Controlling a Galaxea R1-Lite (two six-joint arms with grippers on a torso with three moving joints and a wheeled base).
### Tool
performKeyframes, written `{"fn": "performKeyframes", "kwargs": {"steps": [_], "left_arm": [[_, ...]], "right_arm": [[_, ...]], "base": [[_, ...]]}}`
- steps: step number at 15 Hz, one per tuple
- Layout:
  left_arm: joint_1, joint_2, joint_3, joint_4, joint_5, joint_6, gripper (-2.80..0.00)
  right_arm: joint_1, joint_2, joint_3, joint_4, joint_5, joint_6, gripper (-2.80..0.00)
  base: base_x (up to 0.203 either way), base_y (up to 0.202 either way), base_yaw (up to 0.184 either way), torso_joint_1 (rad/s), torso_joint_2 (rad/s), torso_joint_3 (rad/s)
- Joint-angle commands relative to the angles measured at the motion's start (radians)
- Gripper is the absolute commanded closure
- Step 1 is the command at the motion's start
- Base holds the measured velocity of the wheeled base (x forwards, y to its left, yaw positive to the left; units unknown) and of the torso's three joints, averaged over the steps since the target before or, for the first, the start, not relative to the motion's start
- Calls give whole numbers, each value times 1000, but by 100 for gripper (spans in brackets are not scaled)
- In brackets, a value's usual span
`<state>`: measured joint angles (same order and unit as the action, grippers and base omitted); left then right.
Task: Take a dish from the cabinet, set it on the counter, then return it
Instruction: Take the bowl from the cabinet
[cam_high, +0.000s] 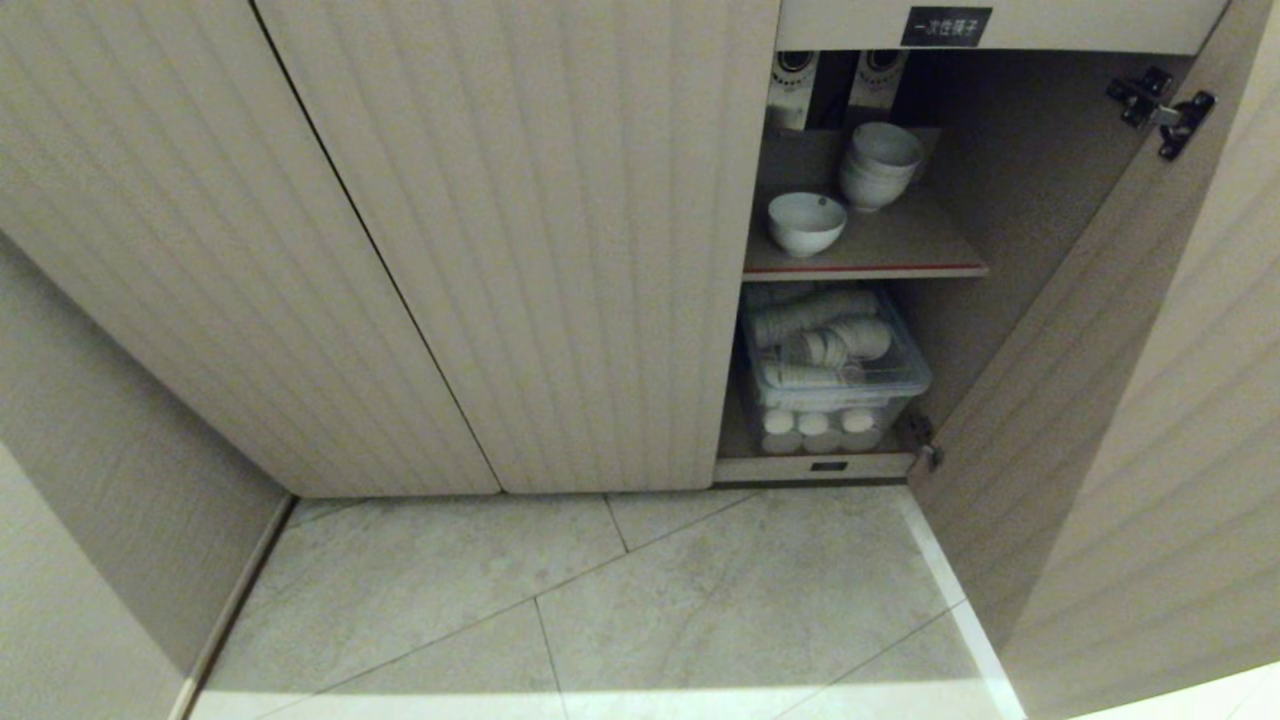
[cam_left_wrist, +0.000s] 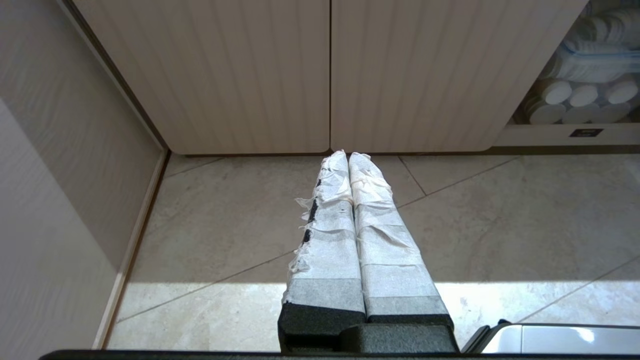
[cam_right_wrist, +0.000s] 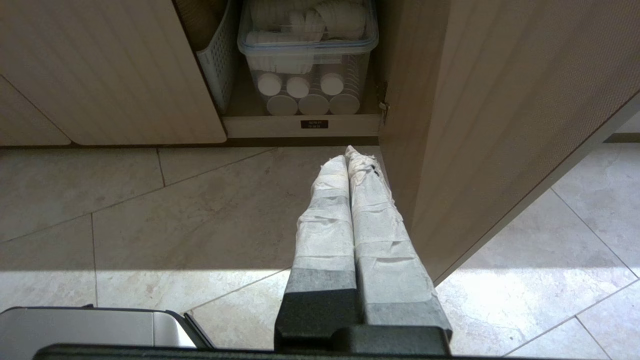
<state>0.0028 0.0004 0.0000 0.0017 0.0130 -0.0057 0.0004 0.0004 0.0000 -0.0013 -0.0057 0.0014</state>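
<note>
While both arms hang low over the floor, the dish (cam_high: 806, 222) sits inside the open cabinet (cam_high: 520, 240).

With its door (cam_high: 1080, 380) swung wide on the right, the cabinet shows a red-edged shelf (cam_high: 870, 268) where the single white bowl stands near the front edge, just apart from a stack of bowls (cam_high: 880, 165) behind it. Below the shelf a clear plastic bin (cam_high: 835, 370) holds white cups. Left tool (cam_left_wrist: 348, 156) and right tool (cam_right_wrist: 346, 152) each point at the tiled floor (cam_high: 600, 600), taped fingers pressed together, holding nothing.
</note>
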Motion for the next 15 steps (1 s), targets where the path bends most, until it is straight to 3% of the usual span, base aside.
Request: {"fn": "performKeyframes", "kwargs": {"steps": [1, 10, 15], "left_arm": [[0, 0, 0, 0, 1, 1, 0], [0, 0, 0, 0, 2, 1, 0], [0, 0, 0, 0, 2, 1, 0]], "right_arm": [[1, 0, 0, 0, 0, 0, 0], [1, 0, 0, 0, 0, -1, 0], [1, 0, 0, 0, 0, 0, 0]], "base": [[0, 0, 0, 0, 0, 0], [0, 0, 0, 0, 0, 0], [175, 0, 1, 3, 0, -1]]}}
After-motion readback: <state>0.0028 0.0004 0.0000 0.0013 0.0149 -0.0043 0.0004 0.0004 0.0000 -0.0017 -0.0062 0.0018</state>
